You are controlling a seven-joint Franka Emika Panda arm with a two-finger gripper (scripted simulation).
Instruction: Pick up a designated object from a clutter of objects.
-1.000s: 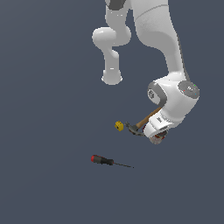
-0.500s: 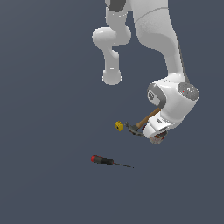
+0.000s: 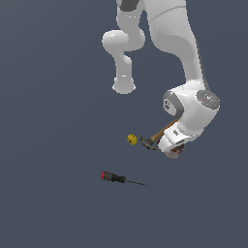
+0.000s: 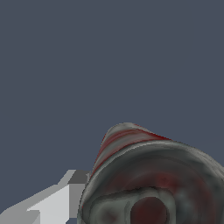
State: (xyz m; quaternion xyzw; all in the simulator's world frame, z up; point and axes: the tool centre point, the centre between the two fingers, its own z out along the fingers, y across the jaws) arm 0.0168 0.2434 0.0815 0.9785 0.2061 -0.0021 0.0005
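The white and red can (image 4: 148,175) with a dark grey metal top fills the near part of the wrist view, its top facing the camera. One grey finger (image 4: 52,203) lies against its side; the other finger is hidden. In the exterior view my gripper (image 3: 174,151) is low over the can (image 3: 175,153), of which only a bit shows under the hand. The rest of the clutter lies on the exterior view's left of it: the wooden-handled hammer (image 3: 154,138), the small yellow block (image 3: 131,140) and the red-and-black-handled screwdriver (image 3: 115,178). The dark red lump is hidden.
The arm's white base link (image 3: 124,85) stands behind the clutter. The floor (image 3: 48,145) is a flat dark grey surface all around.
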